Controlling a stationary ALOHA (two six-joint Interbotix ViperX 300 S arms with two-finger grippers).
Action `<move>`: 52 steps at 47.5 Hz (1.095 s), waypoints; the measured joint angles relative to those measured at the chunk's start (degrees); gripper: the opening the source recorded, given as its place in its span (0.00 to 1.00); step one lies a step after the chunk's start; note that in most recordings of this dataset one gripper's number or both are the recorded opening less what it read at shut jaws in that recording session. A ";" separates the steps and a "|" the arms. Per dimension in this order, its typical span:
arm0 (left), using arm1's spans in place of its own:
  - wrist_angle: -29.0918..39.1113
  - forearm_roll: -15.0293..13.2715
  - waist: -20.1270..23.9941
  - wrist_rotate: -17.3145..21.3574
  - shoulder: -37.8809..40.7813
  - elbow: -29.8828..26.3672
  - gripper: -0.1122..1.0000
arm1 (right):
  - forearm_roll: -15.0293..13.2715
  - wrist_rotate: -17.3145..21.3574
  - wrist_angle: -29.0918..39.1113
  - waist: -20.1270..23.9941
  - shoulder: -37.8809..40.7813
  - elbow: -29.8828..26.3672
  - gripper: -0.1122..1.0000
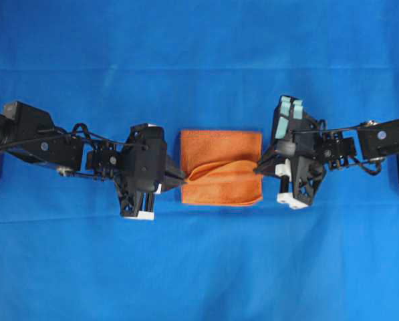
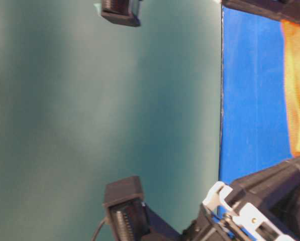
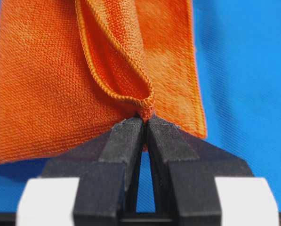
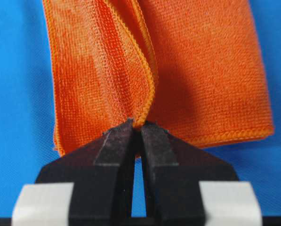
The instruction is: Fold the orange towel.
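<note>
Black fingers (image 3: 131, 141) of the left gripper (image 3: 144, 123) pinch the fuzzy orange towel (image 1: 220, 167) by its stitched hem. Right gripper (image 4: 136, 127) is clamped on the opposite edge, so the cloth puckers over the blue worktop (image 1: 199, 267).

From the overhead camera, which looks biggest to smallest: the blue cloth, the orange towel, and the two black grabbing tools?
1. Blue cloth, covering nearly the whole view.
2. Orange towel.
3. Left tool and right tool: each pinches a towel edge. They look alike, so I won't rank one above the other.
</note>
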 measured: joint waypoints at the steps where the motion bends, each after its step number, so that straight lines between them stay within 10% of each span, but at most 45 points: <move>1: -0.09 0.00 0.00 0.00 0.26 0.00 0.11 | 0.09 0.00 -0.09 0.09 0.26 -0.09 0.13; 22: -1.85 0.00 0.00 -0.09 2.81 -0.88 0.23 | 1.32 -0.09 -0.62 0.35 2.46 -0.70 0.15; 32: -0.70 0.00 -0.53 -0.18 2.55 -0.26 0.67 | 1.58 -0.09 -0.26 1.58 2.37 -1.23 0.65; 52: 8.44 0.00 -3.78 0.26 -10.63 2.81 0.67 | 1.58 -0.18 6.42 6.86 -8.35 -1.49 0.58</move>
